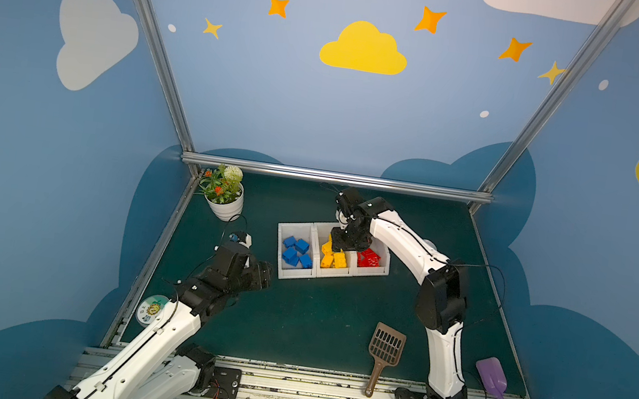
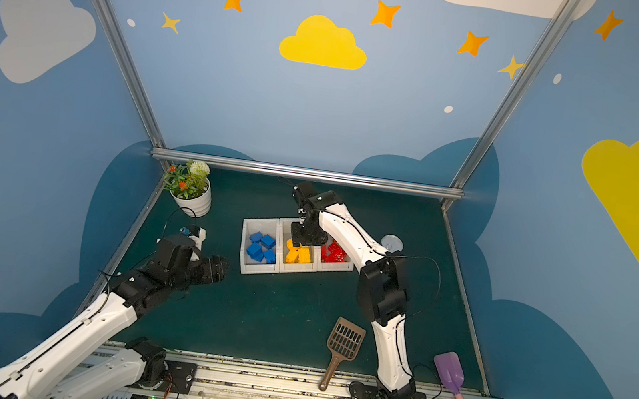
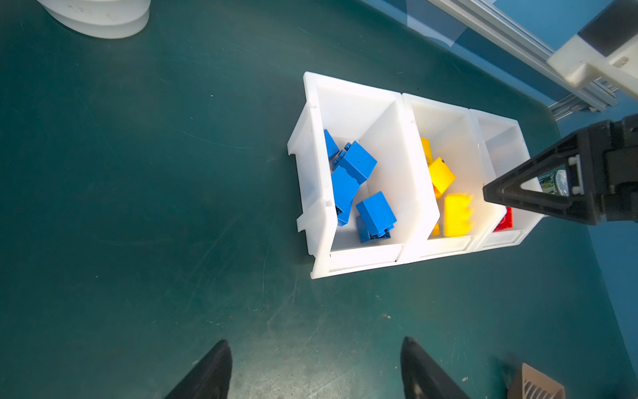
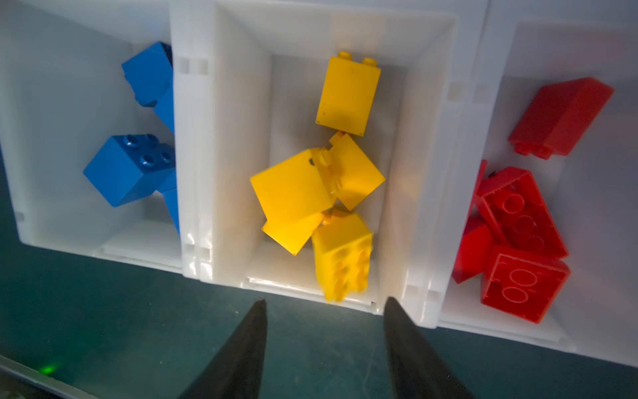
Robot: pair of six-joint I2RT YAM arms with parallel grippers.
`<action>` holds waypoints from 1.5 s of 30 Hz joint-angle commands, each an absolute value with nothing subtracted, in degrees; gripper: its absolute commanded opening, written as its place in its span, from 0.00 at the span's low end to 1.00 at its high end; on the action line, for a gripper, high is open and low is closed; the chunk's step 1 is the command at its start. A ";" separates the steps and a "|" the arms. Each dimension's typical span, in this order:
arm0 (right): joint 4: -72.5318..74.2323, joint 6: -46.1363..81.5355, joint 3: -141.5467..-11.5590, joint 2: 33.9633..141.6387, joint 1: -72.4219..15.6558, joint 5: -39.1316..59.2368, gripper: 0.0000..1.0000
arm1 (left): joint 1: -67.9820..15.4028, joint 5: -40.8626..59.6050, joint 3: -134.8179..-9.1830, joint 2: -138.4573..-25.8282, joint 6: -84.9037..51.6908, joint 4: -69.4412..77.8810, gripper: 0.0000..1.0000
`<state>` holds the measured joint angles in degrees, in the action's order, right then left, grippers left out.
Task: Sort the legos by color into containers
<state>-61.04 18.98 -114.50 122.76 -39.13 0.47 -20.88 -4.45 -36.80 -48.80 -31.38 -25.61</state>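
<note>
Three white bins stand side by side, touching, on the green mat (image 1: 313,325). The left bin (image 1: 280,245) holds the blue bricks (image 1: 296,251), the middle bin (image 4: 234,138) holds the yellow bricks (image 1: 333,259), and the right bin (image 1: 385,259) holds the red bricks (image 1: 368,258). No brick lies loose on the mat in any view.

The right gripper (image 4: 324,311) hangs over the middle bin, pointing down. Its fingers are apart and there is nothing between them. In the right wrist view, one yellow brick (image 4: 345,255) lies by the bin's near wall, just beyond the fingertips. It looks blurred, while the yellow bricks around it are sharp. In both top views this gripper hides the far part of the middle bin.

The left gripper (image 3: 316,345) hovers above bare mat to the left of the bins, apart from them. Its fingers are spread and it holds nothing.

A potted plant (image 1: 226,196) stands in the far left corner. A brown scoop (image 1: 385,349) and a purple scoop (image 1: 491,378) lie near the front edge, on either side of the right arm. A round disc (image 1: 152,308) sits by the left arm.
</note>
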 commanded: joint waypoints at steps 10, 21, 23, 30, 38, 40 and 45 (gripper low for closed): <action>-59.42 19.20 -109.77 111.94 -38.42 -2.85 0.68 | -20.66 -5.78 -35.48 -48.43 -30.16 -23.74 0.79; -27.39 12.50 -67.51 71.36 -34.92 -17.01 0.84 | -14.31 -26.53 -28.57 -40.54 -11.79 -3.59 0.99; -17.36 11.01 -55.70 62.80 -32.10 -17.55 0.85 | -11.41 -25.59 -21.95 -41.16 -7.58 8.11 0.99; 18.07 4.43 -21.32 49.63 -21.42 -23.73 0.86 | 0.38 -11.94 -19.12 -64.14 -6.25 27.70 0.99; 20.68 6.37 -25.54 70.90 -7.64 -15.57 0.97 | 1.20 -2.06 -22.48 -84.17 -0.67 43.36 1.00; 16.89 8.05 -30.04 74.37 -6.14 -14.02 0.97 | 1.18 1.81 -20.08 -90.08 -0.09 54.85 0.99; 34.13 0.37 -27.02 85.23 -4.14 -7.01 0.98 | 1.65 0.87 -23.26 -88.68 -1.10 46.86 1.00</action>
<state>19.77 5.41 -31.31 80.12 -5.06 -13.41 1.21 -1.08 -22.04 -89.14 -1.32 42.81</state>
